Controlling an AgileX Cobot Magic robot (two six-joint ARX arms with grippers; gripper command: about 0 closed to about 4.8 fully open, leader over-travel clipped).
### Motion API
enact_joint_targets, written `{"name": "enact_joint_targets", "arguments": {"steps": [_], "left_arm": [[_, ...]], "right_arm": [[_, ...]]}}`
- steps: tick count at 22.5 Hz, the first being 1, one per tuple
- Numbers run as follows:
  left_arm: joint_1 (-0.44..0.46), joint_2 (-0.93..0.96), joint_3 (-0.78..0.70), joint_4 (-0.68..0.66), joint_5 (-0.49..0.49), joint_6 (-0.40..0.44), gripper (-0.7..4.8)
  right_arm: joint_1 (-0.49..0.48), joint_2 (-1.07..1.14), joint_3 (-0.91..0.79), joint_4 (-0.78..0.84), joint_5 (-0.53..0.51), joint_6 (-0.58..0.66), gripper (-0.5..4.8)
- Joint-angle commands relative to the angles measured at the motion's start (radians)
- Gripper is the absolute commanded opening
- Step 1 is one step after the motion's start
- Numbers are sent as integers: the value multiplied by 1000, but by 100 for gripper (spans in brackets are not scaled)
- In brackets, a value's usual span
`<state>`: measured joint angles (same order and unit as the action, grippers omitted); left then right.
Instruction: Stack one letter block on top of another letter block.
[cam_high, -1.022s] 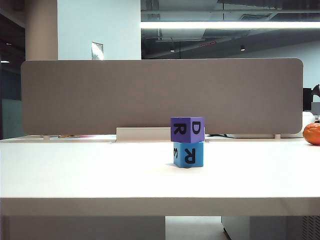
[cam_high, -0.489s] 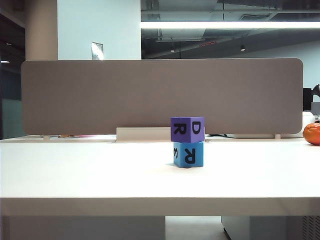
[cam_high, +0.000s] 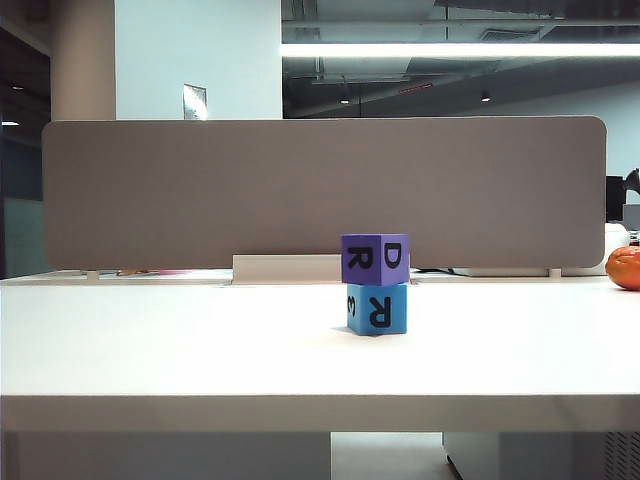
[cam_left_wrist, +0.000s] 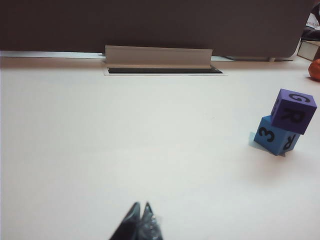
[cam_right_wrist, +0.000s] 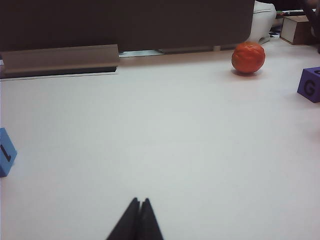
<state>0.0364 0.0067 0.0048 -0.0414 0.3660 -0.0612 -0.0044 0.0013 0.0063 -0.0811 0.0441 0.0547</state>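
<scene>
1. A dim room with a ceiling light strip (cam_high: 450, 49) is seen behind a grey divider panel (cam_high: 320, 190).
2. A white table (cam_high: 200, 350) is shown; an orange fruit (cam_high: 624, 268) lies at its right edge.
3. The purple block (cam_high: 374, 259) is stacked on the light blue block (cam_high: 377, 308) (right of centre).
4. The left gripper (cam_left_wrist: 140, 220) and right gripper (cam_right_wrist: 139, 215) are held low over bare table; fingertips are pressed together, nothing held.

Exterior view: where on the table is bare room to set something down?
Most of the white table is bare: everything left of the purple block stacked on the light blue block, and the strip between that stack and the orange fruit. Nowhere is crowded. Left gripper and right gripper, jaws shut, are out of this view.
</scene>
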Motion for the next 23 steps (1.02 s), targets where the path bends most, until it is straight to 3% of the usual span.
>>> {"name": "enact_joint_targets", "arguments": {"steps": [1,7,9,14,23], "left_arm": [[1,0,5,13,5,0,-6],[1,-1,5,15,-16,32,-6],[1,-2,4,13,-145,32,-6],[1,-3,3,14,-344,23,-6],[1,-3,3,21,-366,42,-6]], "right_arm": [[0,-2,-6,8,-2,-3,-8],[0,-2,-6,8,-2,-3,-8],[0,-2,-6,8,-2,-3,-8],[0,-2,-6,8,-2,-3,-8],[0,-2,-6,8,-2,-3,-8]]}}
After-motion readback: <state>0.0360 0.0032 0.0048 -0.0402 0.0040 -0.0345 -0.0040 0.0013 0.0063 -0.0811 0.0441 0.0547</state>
